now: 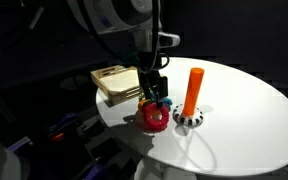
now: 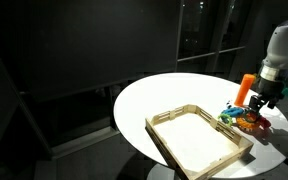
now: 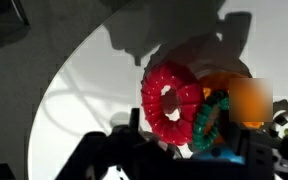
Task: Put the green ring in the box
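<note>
In the wrist view the green ring (image 3: 206,125) stands on edge, leaning against the large red ring (image 3: 171,104), with a blue piece (image 3: 219,157) under it. My gripper (image 3: 189,150) is open and low over this pile. Its dark fingers sit either side of the red ring's lower edge and the green ring. In both exterior views the gripper (image 1: 156,97) (image 2: 260,101) hangs just above the pile, with the red ring (image 1: 154,117) (image 2: 255,126) showing. The light-wood box (image 1: 114,82) (image 2: 199,142) lies empty beside the pile.
An orange peg (image 1: 193,90) (image 2: 246,87) stands upright on a black-and-white base (image 1: 189,121) right next to the rings. A small yellow-green bit (image 3: 283,121) shows at the wrist view's edge. The round white table (image 1: 249,120) drops off close to the pile.
</note>
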Robot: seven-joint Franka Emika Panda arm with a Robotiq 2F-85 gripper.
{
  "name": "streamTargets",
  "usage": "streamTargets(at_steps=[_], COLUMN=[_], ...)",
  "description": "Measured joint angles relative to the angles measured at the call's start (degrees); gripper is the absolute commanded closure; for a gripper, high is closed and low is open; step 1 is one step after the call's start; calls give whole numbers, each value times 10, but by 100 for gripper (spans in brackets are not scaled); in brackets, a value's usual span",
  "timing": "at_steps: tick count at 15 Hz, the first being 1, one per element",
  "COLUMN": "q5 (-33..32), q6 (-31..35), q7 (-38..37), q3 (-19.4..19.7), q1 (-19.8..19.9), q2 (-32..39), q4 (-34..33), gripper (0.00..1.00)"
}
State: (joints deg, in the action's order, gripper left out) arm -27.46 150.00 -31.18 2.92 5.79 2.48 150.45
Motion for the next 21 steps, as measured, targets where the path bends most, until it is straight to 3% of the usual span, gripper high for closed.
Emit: streamTargets(at_steps=[2, 3, 5, 8, 10, 12, 21], q5=[-1, -1, -1, -1, -1, -1, 20], q6=[1, 1, 1, 1, 1, 1, 1], q7=[-3, -3, -5, -12, -16, -21, -24], q3=[4, 5, 7, 11, 11, 11, 4], q1=[-4, -6, -10, -19, -23, -28, -53], q2=[7, 10, 14, 17, 17, 17, -16], q4=[-4, -5, -9, -13, -17, -22, -27], gripper=[37, 62, 65, 89, 100, 95, 95])
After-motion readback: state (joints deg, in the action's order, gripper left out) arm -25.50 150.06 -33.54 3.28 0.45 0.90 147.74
